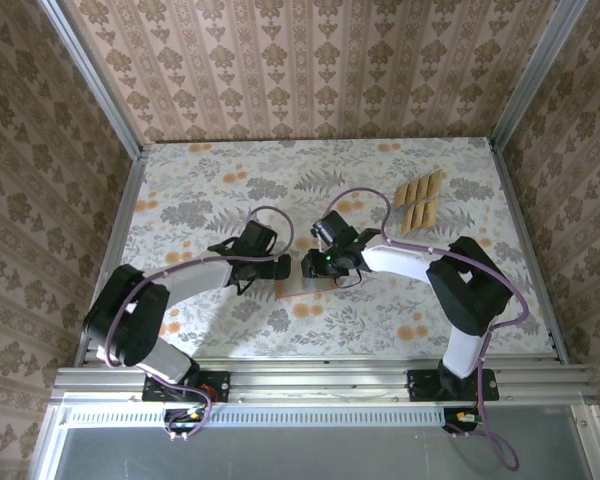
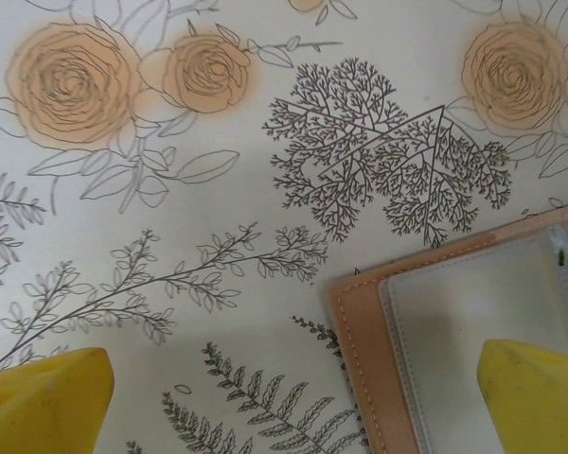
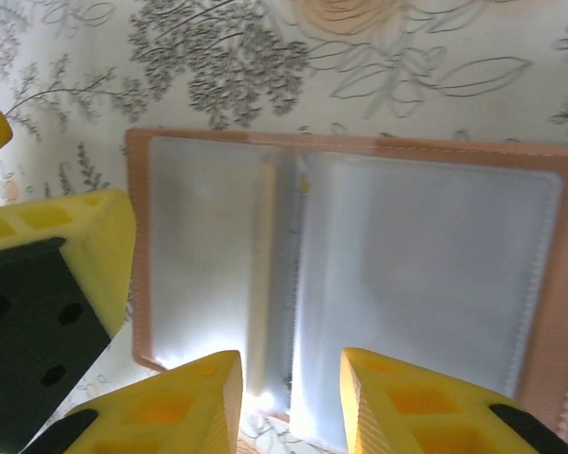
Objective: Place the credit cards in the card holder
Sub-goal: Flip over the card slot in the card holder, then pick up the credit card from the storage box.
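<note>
You were at holder-bracing step: holder (image 3: 426,265) lay open on table (image 1: 230,190). Your left gripper (image 2: 289,388) spread wide, one finger (image 2: 535,397) over its panel; right gripper (image 3: 289,378) parted, empty, above spine. Cards (image 1: 420,203) well apart, back-right. Next, likely: fetch one card.

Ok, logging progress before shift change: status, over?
Left gripper open at card holder corner; right gripper open above it. Holder lies open. Loose credit cards back right. No obstruction.

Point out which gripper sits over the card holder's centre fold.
The right gripper: its fingertips flank the fold of the open card holder. The left gripper instead spans the holder's stitched edge, one finger over bare table.
</note>
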Controlling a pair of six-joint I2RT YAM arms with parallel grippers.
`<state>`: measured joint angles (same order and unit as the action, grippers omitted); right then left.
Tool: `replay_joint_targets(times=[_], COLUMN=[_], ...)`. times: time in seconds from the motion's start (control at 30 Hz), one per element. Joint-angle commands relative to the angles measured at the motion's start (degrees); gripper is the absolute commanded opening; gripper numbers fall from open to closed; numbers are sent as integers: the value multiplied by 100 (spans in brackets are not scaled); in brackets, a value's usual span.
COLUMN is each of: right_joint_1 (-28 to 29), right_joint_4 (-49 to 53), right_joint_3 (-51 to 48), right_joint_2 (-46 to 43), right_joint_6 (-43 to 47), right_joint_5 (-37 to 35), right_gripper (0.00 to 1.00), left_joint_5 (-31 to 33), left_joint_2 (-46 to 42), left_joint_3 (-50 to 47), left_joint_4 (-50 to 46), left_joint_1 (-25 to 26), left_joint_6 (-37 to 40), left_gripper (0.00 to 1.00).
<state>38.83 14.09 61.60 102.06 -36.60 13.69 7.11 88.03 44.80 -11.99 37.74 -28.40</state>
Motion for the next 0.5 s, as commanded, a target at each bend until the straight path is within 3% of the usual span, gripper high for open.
replay_joint_targets(times=[0.0,0.27,0.47], right_joint_1=[-157,-661,-1347], right_joint_4=[83,498,906], right_joint_3=[-90,-113,-59], right_joint_2=[-412,-1073,-1509], right_joint_6=[57,152,254], right_joint_5=[-117,-455,-759], right_gripper=[34,36,37], left_joint_5=[393,542,403], left_joint_2=[171,500,461], left_joint_3=[126,105,170], left_joint_4=[-91,-57,-44], left_joint_1=[89,144,140], left_joint_6=[100,107,103], left_gripper=[100,100,100])
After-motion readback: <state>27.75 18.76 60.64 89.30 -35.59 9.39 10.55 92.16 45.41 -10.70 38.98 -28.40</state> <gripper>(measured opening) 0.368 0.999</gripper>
